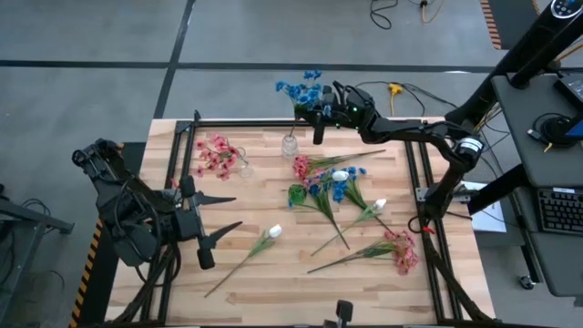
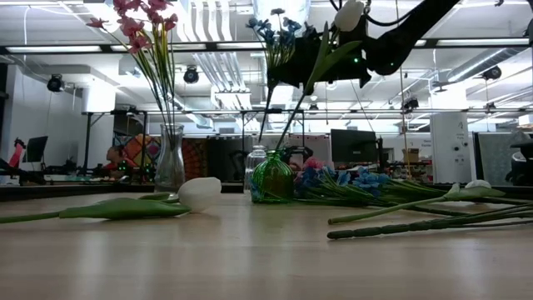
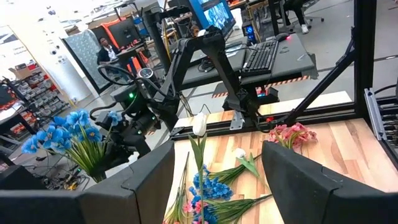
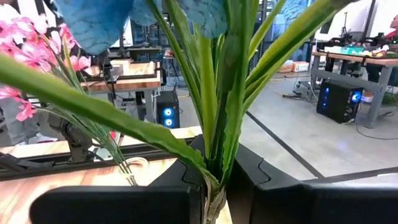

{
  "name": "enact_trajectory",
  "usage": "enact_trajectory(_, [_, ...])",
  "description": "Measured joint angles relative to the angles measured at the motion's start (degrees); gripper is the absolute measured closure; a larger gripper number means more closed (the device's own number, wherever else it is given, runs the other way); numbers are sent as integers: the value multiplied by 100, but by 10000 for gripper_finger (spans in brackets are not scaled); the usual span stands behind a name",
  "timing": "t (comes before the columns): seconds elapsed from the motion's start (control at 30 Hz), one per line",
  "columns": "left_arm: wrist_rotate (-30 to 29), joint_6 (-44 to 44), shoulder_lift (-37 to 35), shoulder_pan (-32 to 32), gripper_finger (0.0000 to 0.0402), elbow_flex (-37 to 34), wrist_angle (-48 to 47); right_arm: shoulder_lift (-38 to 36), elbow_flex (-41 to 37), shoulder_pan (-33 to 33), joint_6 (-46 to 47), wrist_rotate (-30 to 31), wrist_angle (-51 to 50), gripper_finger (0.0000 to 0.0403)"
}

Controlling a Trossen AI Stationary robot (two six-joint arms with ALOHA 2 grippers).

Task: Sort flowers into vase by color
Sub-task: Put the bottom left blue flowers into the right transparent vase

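Observation:
My right gripper [image 1: 319, 109] reaches in from the right, over the table's far edge, and is shut on a sprig of blue flowers [image 1: 301, 91]. The sprig's stem end [image 2: 263, 125] hangs just above a small clear vase [image 1: 290, 144]. Pink flowers [image 1: 216, 155] stand in a clear vase [image 2: 169, 162] at the far left. A white tulip [image 2: 348, 15] leans out of a green vase [image 2: 272, 179]. More pink, blue and white flowers [image 1: 332, 182] lie on the wood. My left gripper [image 1: 219, 214] waits open at the left, holding nothing. My right gripper pinches the blue sprig's bundle of green stems and leaves [image 4: 216, 168] between its two fingers [image 4: 180, 190], well below the blossoms. The fingers come in about level from the table's right and lie across the stems. The sprig hangs upright, clear of the table, blossoms up.
Loose on the table lie a white tulip [image 1: 273, 232] near the left gripper, another white one [image 1: 378, 208] and a pink sprig [image 1: 401, 251] toward the right. A black frame [image 1: 273, 123] runs around the table's edges. Bare wood shows along the near edge.

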Motion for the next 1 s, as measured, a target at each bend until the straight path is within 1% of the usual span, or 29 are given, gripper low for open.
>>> enact_trajectory(0.43, [2, -103, 0, 0, 178, -2, -93, 71, 0, 0, -4, 58, -4, 371])
enact_trajectory(0.6, [2, -104, 0, 0, 178, -2, -102, 71, 0, 0, -15, 209, -2, 371])
enact_trajectory(1.0, [2, -210, 2, 0, 178, -2, -154, 71, 0, 0, 52, 215, -6, 371])
